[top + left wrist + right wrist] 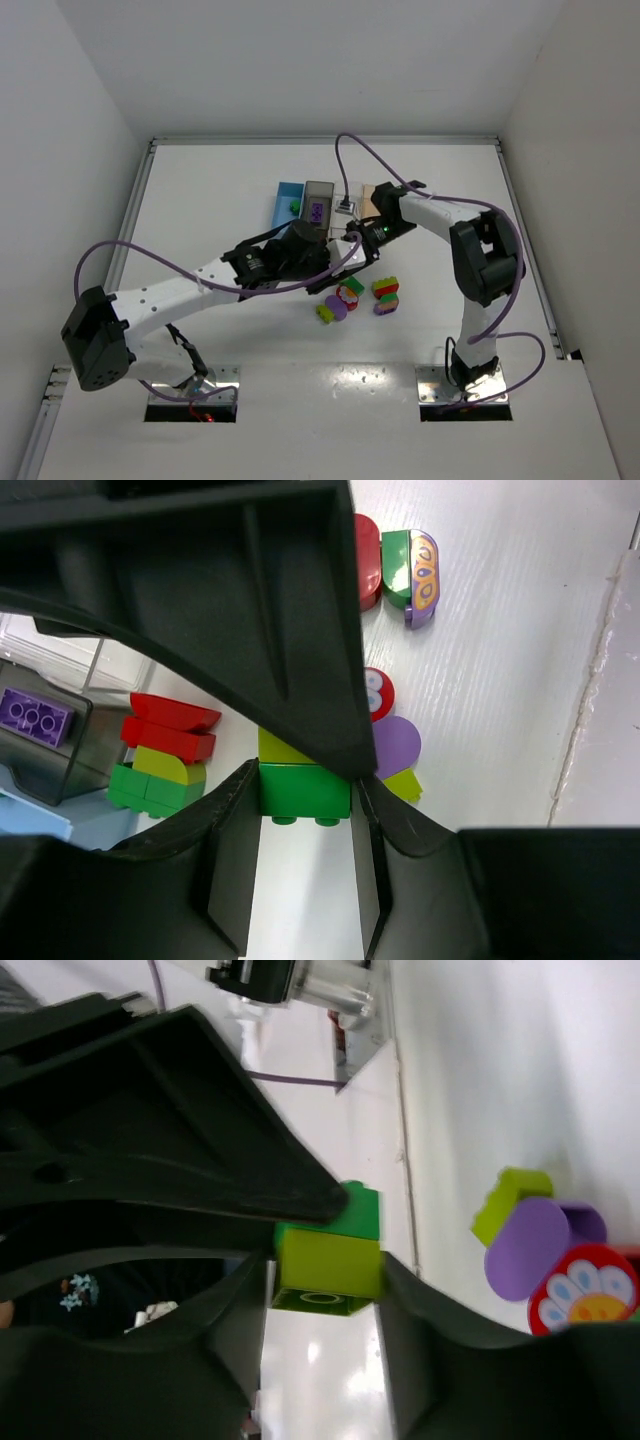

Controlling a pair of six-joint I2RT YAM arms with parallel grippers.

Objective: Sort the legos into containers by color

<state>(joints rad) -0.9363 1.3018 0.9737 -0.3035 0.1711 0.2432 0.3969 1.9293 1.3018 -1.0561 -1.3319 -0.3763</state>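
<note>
My left gripper [305, 780] is shut on a green brick [305, 792]. A yellow-green brick [328, 1268] is stacked on it, and my right gripper [322, 1265] is shut on that one. The green brick also shows behind it in the right wrist view [352, 1210]. Both grippers meet above the table, left [346, 257] and right [360, 243], just in front of the bins. The blue bin [287, 213] holds a green piece. The dark grey bin [319, 190] holds a purple brick [317, 212]. The tan bin [368, 195] is partly hidden by my right arm. The clear bin [60, 655] shows in the left wrist view.
Loose legos lie near the grippers: a red, yellow-green and green stack [160, 760], a red and green piece with a purple cap [400, 565], a purple round piece [397, 745] and a red flower piece [379, 693]. They show in the top view in two groups side by side.
</note>
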